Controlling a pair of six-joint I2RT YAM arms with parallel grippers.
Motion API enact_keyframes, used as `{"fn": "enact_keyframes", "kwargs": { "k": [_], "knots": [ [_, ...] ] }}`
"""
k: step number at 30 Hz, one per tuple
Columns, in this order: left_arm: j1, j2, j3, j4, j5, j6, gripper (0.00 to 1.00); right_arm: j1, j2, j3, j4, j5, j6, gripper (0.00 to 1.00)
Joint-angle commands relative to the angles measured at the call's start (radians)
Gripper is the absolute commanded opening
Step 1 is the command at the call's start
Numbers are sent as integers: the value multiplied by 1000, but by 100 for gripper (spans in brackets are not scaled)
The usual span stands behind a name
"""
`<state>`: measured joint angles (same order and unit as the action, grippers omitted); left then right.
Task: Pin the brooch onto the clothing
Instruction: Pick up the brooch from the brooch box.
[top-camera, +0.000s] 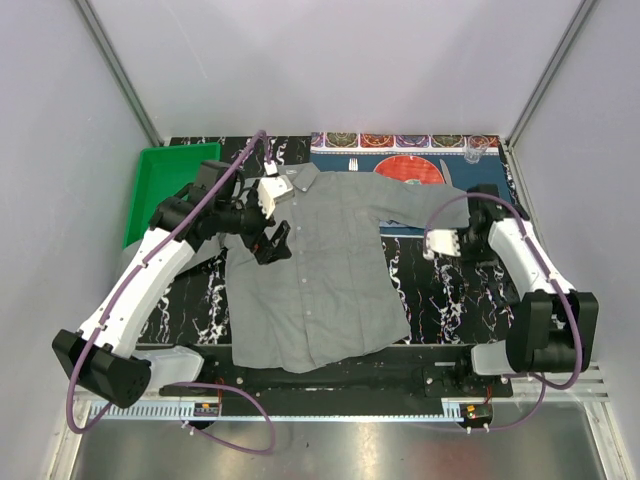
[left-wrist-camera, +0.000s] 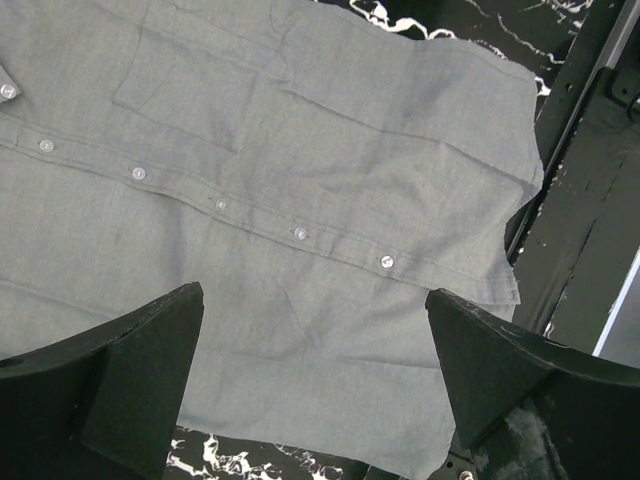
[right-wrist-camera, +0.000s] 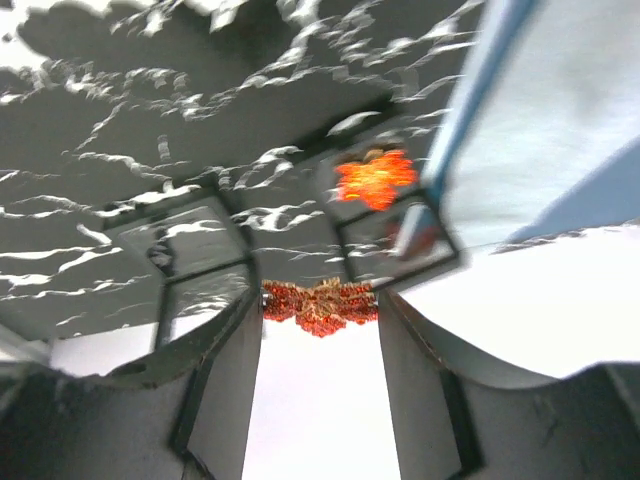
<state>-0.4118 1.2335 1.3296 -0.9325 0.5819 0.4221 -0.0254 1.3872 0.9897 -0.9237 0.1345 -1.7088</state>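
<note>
Right gripper (right-wrist-camera: 320, 306) part-closed on red beaded brooch (right-wrist-camera: 328, 298), pinched between fingertips, near right edge of worktop (top-camera: 445, 305). Left gripper (top-camera: 273, 243) spread wide above grey shirt (top-camera: 325, 275) lying flat mid-worktop, collar toward far edge. Green tray (top-camera: 165, 190) at far left corner.

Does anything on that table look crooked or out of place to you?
Yes. The grey shirt lies at a slant rather than square to the table, and one sleeve drapes over the blue placemat at the far edge. Nothing looks spilled or torn.

Black marbled table (top-camera: 440, 290): shirt (top-camera: 320, 270), placemat (top-camera: 400, 142), green tray (top-camera: 160, 175).
</note>
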Motion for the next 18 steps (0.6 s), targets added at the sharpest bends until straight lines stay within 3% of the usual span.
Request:
{"fn": "enact_keyframes", "kwargs": {
  "k": [1, 6, 11, 15, 18],
  "knots": [
    [39, -11, 20, 84, 82, -124, 98, 90, 33, 220, -131, -230, 125, 54],
    [186, -55, -48, 248, 237, -262, 98, 153, 98, 584, -286, -464, 310, 54],
    [225, -130, -121, 447, 337, -377, 98, 193, 137, 887, -317, -765, 542, 54],
    [225, -173, -219, 703, 388, -587, 98, 211, 147, 1030, -216, -961, 812, 54],
    [208, -230, -268, 901, 260, -680, 98, 211, 144, 1077, -49, -1085, 1122, 54]
  ]
}}
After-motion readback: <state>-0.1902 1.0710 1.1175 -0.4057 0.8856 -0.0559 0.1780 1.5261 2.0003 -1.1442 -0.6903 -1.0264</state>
